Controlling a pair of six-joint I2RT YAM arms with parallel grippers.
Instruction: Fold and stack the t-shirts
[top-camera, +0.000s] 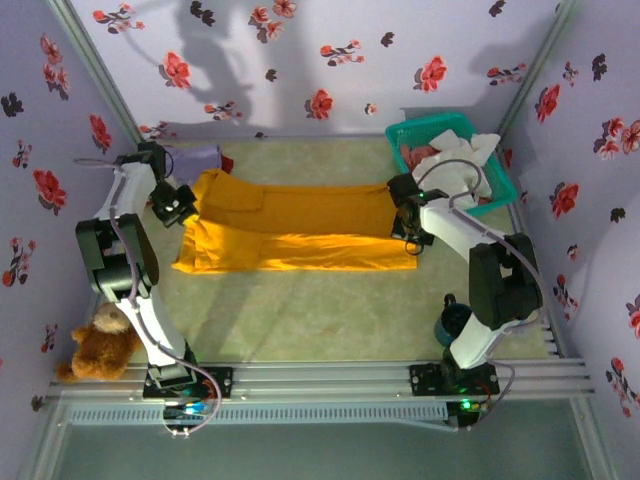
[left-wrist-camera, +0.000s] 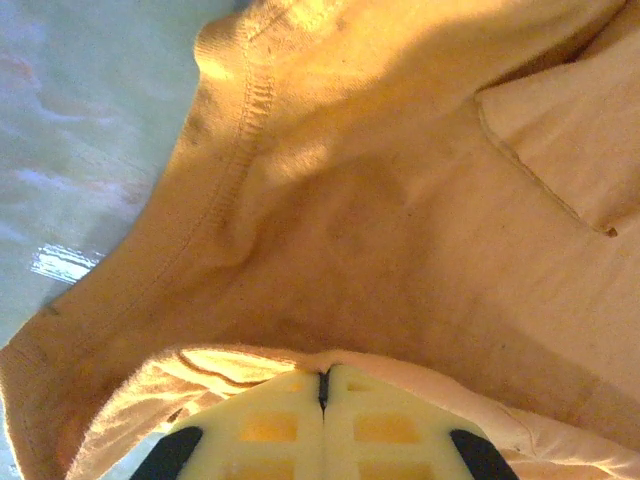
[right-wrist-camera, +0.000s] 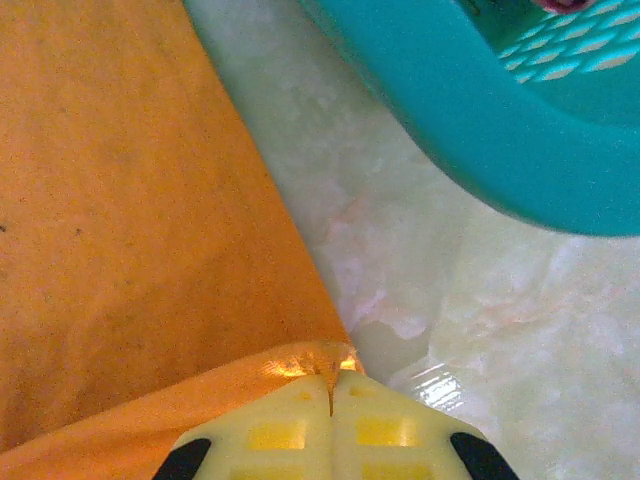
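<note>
The left claw is clenched, its two pale yellow fingers pressed flat together with a fold of the orange-yellow t-shirt pinched at their tips, close to a stitched hem and a sleeve. The right claw is clenched too, nipping the very corner of the same shirt's edge between its fingertips, with the glossy pale green counter showing just beside that corner. From above, the shirt lies stretched long and flat across the middle of the counter between the two arms, the left claw at its left end and the right claw at its right end, with a lengthwise crease running along it. Behind the left arm, near the back wall, a lavender t-shirt lies folded, touching a red t-shirt. At the back right corner sits a teal basket holding a crumpled white t-shirt and a reddish t-shirt. A brown teddy bear sits at the near left edge, beside the left arm's base.
</note>
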